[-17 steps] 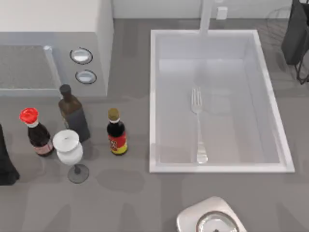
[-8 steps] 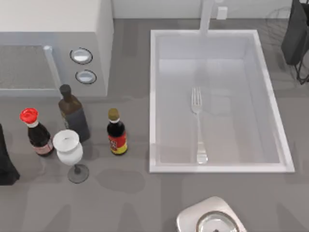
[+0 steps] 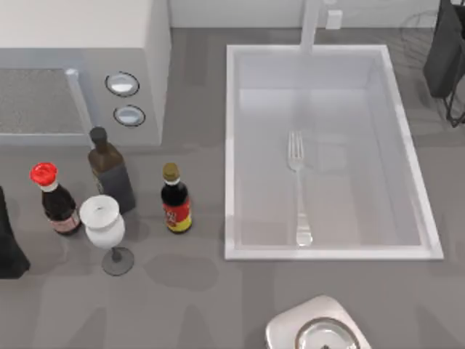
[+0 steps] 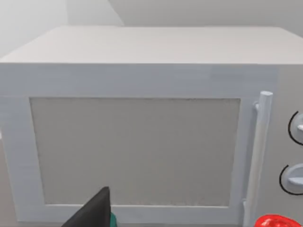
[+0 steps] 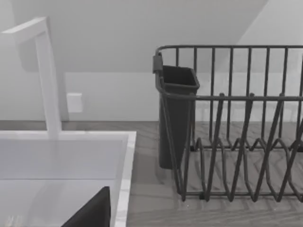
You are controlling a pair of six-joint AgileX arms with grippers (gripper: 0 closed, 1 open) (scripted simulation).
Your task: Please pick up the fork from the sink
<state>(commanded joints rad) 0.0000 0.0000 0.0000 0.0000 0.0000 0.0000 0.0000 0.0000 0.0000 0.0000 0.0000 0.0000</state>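
The fork [image 3: 298, 187] lies flat on the pale bottom of the sink [image 3: 410, 167], near the middle of the basin, its tines pointing toward the faucet [image 3: 311, 25] at the far rim and its rounded handle end close to the near rim. Nothing touches it.

Left of the sink on the grey surface [image 3: 196, 291] stand a small dark bottle with a red-and-yellow label [image 3: 175, 199], a taller dark bottle [image 3: 110, 171], a red-capped bottle [image 3: 54, 199] and a white wine glass [image 3: 105, 231]; a microwave [image 3: 80, 65] sits behind them. A kitchen scale sits in front of the sink.

The left arm [image 3: 9, 240] is far left of the sink, the right arm [image 3: 445, 51] back from its far right corner, facing a dish rack [image 5: 227, 123]. I cannot tell how the fingers of either stand.
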